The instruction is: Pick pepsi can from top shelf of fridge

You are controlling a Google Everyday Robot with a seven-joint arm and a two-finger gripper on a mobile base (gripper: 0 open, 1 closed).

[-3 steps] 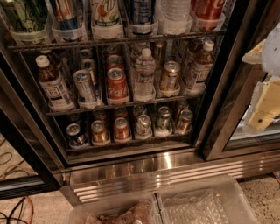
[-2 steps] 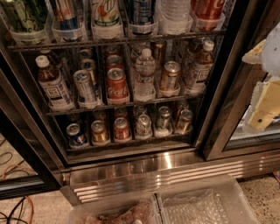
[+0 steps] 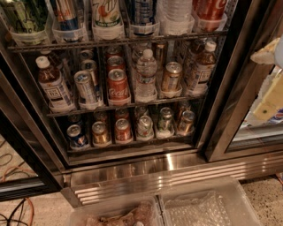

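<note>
The fridge fills the view, its middle door open on wire racks. The top shelf runs along the upper edge with a row of clear cup holders. The pepsi can, blue with pale lettering, stands in a holder near the shelf's middle, its top cut off by the frame. My gripper is at the right edge, in front of the right glass door. It is well right of and below the can. Its pale fingers stand apart and hold nothing.
Beside the pepsi can stand a 7UP bottle and a clear bottle. Lower racks hold a Coca-Cola can, a water bottle and a small blue can. Two clear bins sit on the floor; cables lie at the left.
</note>
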